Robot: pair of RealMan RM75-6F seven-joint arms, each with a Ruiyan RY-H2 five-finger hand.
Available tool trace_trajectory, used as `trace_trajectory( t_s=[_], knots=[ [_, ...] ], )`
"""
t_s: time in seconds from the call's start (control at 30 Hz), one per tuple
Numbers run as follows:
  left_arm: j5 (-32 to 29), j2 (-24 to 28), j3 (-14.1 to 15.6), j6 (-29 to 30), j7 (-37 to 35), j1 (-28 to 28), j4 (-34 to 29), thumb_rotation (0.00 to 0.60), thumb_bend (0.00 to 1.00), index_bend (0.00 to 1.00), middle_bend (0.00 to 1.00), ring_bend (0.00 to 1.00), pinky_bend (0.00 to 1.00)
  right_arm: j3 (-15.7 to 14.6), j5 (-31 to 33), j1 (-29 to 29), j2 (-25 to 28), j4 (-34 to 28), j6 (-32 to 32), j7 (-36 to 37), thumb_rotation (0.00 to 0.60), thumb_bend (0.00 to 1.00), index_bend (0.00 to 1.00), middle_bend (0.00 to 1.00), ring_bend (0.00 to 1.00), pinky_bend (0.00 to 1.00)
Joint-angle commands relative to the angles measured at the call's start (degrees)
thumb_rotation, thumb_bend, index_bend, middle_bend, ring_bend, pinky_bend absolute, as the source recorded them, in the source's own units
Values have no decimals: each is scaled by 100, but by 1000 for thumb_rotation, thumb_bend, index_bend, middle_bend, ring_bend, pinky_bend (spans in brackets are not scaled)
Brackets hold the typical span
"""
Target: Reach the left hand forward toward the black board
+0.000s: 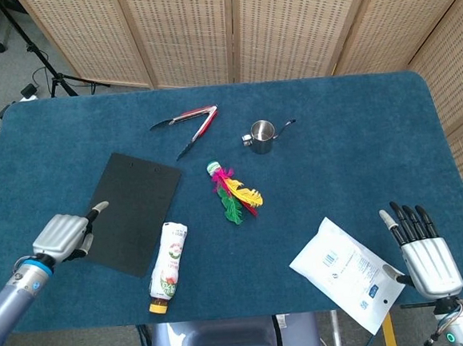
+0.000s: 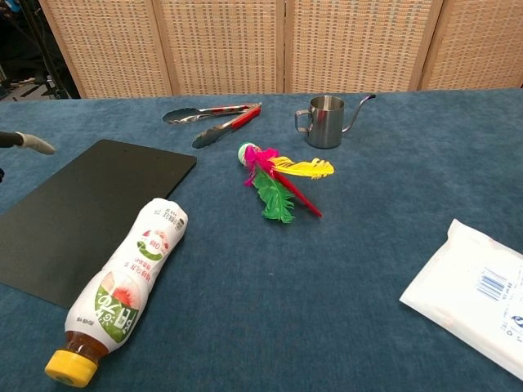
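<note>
Hands are at the near edge of the blue tabletop [image 1: 356, 131]. The right hand [image 1: 424, 250] is held above the table with its fingers straight and apart, holding nothing, just beside a white plastic packet [image 1: 348, 273]. The left hand [image 1: 64, 234] has its fingers curled in with one finger pointing out, and it holds nothing. It is over the near left edge of the flat black board [image 1: 129, 211]. A plastic drink bottle with a yellow cap [image 1: 167, 267] lies on its side just right of the board. Farther back lie a bright feather toy [image 1: 235, 193], a small shiny metal jug [image 1: 262, 135], and red and silver tongs [image 1: 188, 125].
</note>
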Motion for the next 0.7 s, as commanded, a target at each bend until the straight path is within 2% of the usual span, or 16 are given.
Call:
trace_trajectory(
  t_s=[0.03, 0.37, 0.7],
  knots=[
    [-674, -42, -17, -894, -172, -656, 431, 600, 703, 0, 712, 785, 542, -1, -8, -4, 1, -7, 13, 6, 600, 208, 0, 0, 0, 0],
    [-1465, -202, 286, -1932, -401, -1389, 799, 600, 758, 0, 725, 835, 598, -19, -68, -7, -13, 21, 46, 20, 600, 208, 0, 0, 0, 0],
    [-2009, -382, 749, -1945, -402, -1887, 1034, 600, 721, 0, 740, 848, 620, -18, -73, -13, -4, 28, 71, 78, 600, 208, 0, 0, 0, 0]
  ],
)
